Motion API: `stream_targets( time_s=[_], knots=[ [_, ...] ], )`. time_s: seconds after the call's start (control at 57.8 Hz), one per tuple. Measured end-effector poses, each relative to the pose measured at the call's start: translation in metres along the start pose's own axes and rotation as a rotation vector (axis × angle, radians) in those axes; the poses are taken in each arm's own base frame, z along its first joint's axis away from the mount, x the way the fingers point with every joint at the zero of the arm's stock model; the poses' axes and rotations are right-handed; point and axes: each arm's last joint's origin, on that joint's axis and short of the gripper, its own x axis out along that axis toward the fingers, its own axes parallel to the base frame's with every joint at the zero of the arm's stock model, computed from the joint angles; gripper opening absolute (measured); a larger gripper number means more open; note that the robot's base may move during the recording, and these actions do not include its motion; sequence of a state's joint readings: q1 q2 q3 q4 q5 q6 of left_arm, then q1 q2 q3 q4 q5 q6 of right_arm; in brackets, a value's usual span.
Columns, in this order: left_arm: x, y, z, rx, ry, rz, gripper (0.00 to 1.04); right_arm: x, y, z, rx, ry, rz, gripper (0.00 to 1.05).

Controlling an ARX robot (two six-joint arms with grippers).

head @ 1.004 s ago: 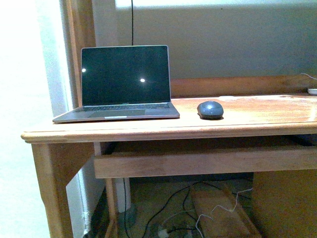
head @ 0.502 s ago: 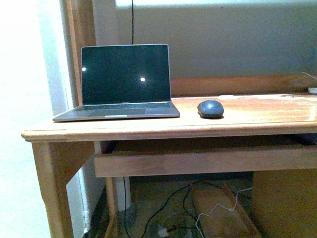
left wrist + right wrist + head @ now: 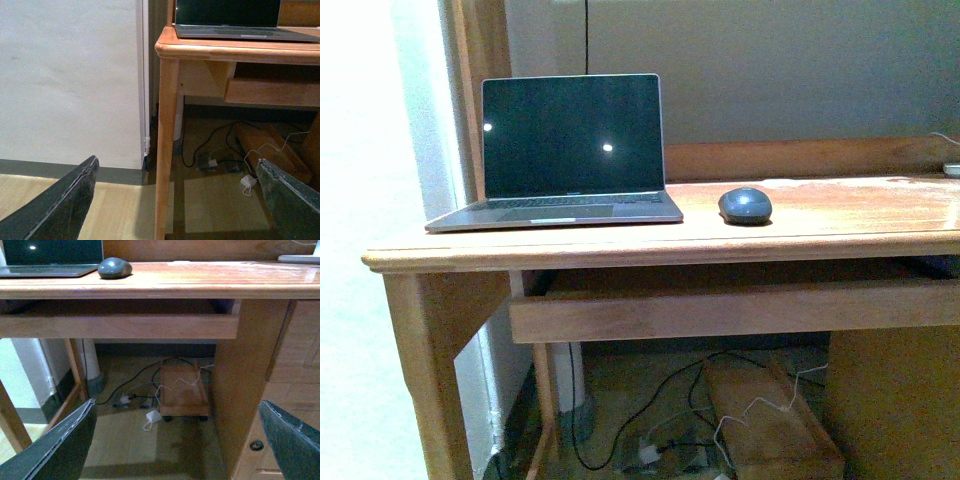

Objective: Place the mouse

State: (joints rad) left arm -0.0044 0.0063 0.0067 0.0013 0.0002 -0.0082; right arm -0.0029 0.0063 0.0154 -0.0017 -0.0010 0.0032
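Note:
The dark grey mouse point(image 3: 745, 206) rests on the wooden desk point(image 3: 840, 225), just right of the open laptop point(image 3: 570, 150). In the right wrist view the mouse point(image 3: 114, 267) lies on the desktop, far ahead of and higher than my right gripper point(image 3: 177, 440), which is open and holds nothing. My left gripper point(image 3: 175, 200) is open and empty too, by the desk's left leg point(image 3: 165, 150). Neither arm shows in the front view.
Under the desk lie cables and a white adapter point(image 3: 152, 417) beside a low wooden box point(image 3: 182, 387). A drawer front point(image 3: 730, 310) runs below the desktop. A wall point(image 3: 70, 80) stands left of the desk. A cabinet side point(image 3: 250, 380) stands on the right.
The front view has shifted slightly, so the desk and laptop sit a little higher and closer in the picture. The mouse has stayed where it was on the desk.

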Motion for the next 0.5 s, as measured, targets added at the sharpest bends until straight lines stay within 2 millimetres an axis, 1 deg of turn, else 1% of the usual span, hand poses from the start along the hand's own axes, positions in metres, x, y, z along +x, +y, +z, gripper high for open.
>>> stream_targets(
  time_s=[0.502],
  knots=[
    [0.0000, 0.0000, 0.0000, 0.000, 0.000, 0.000, 0.97, 0.0000, 0.0000, 0.0000, 0.000, 0.000, 0.000, 0.97]
  ],
)
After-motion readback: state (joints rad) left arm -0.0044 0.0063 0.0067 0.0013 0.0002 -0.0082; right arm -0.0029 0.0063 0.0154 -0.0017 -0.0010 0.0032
